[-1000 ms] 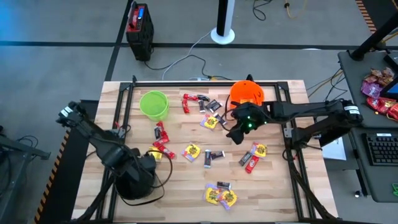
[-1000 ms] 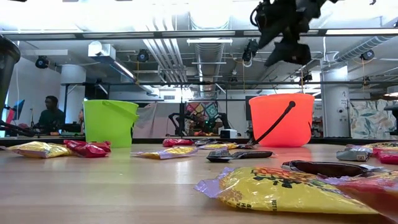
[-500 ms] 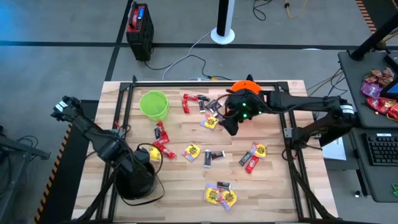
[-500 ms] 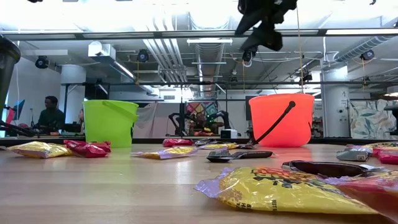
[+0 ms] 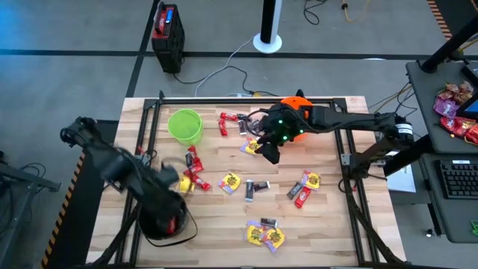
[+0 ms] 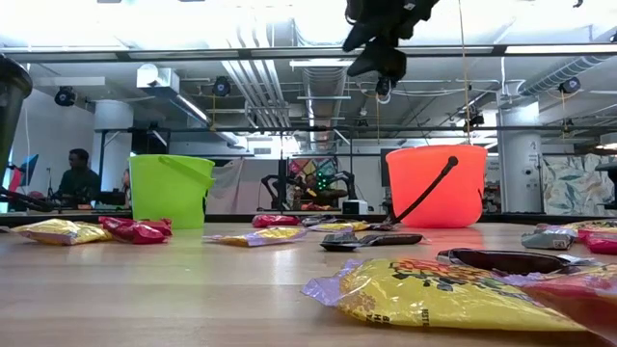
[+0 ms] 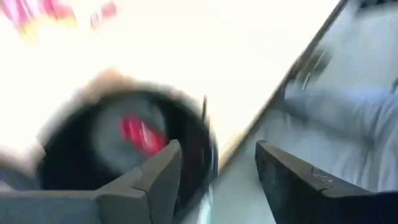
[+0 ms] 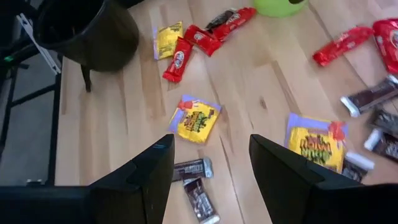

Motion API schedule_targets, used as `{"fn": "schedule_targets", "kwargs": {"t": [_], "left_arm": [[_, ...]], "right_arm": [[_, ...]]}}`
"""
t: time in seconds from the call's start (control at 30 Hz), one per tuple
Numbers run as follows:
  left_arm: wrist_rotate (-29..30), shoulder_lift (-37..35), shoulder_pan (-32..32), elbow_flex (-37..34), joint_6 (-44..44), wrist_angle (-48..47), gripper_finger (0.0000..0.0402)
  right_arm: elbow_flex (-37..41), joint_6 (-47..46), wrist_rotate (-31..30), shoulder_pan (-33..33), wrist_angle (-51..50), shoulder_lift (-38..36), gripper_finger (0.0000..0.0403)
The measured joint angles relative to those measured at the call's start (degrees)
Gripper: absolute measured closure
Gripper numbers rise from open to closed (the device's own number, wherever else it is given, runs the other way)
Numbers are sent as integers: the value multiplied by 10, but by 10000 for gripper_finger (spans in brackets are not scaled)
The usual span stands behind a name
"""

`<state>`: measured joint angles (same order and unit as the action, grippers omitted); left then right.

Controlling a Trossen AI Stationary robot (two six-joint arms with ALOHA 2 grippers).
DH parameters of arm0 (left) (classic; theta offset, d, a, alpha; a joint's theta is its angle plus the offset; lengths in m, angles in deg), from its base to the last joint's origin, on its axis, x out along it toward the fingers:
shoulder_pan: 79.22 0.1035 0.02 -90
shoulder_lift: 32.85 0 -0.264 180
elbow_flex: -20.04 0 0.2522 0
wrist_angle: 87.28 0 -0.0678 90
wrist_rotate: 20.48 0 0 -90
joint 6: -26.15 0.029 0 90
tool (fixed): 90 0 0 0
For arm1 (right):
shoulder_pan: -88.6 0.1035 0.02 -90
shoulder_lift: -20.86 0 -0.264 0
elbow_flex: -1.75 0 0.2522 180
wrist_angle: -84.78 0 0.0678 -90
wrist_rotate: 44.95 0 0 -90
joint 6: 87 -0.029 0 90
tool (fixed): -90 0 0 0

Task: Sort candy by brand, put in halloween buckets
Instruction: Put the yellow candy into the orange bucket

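- The left gripper [image 7: 214, 171] hangs above the black bucket [image 5: 164, 218] at the desk's near-left corner; its fingers [image 7: 158, 174] stand partly open and hold nothing.
- A red candy [image 7: 142, 134] lies inside the black bucket, blurred in the left wrist view, so its brand cannot be read.
- The right gripper [image 5: 270, 153] hovers over the middle-far part of the desk [image 5: 328, 224], just in front of the orange bucket [image 5: 293, 108]; its fingers [image 8: 146, 171] are parted and empty.
- Below the right gripper lie a yellow candy [image 5: 252, 146] and several dark candies [image 5: 254, 127].
- The green bucket [image 5: 185, 125] stands at the far left of the desk, with red candies [image 5: 196, 170] strewn between it and the black bucket.
- More candy is scattered across the wood: a yellow piece [image 5: 230, 181] beside a dark bar [image 5: 258, 184] in the centre, a mixed group [image 5: 305, 187] to the right, and yellow pieces [image 5: 265, 235] near the front edge.
- A person [image 6: 77, 175] sits in the room beyond the desk.
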<state>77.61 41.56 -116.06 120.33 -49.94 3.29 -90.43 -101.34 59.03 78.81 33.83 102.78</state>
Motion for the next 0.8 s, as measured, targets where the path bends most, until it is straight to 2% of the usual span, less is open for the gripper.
{"fn": "schedule_targets", "kwargs": {"t": [0.07,0.13,0.3,0.4,0.47,0.57,0.8], "left_arm": [[81,-1,26,47,89,-30,230],[121,-4,73,72,207,-34,244],[109,-38,224,42,536,43,282],[48,-83,302,-10,675,115,298],[-12,-124,348,-52,723,155,306],[-59,-188,402,-118,752,207,312],[-75,-261,442,-226,757,281,314]], "right_arm": [[-11,1,0,0,6,21,202],[-24,6,0,3,7,48,202],[-62,76,-4,29,13,130,202],[-79,60,-4,38,30,169,202],[-80,29,-6,40,39,189,202],[-81,-22,-25,48,50,215,202],[-85,-100,-42,88,52,267,202]]}}
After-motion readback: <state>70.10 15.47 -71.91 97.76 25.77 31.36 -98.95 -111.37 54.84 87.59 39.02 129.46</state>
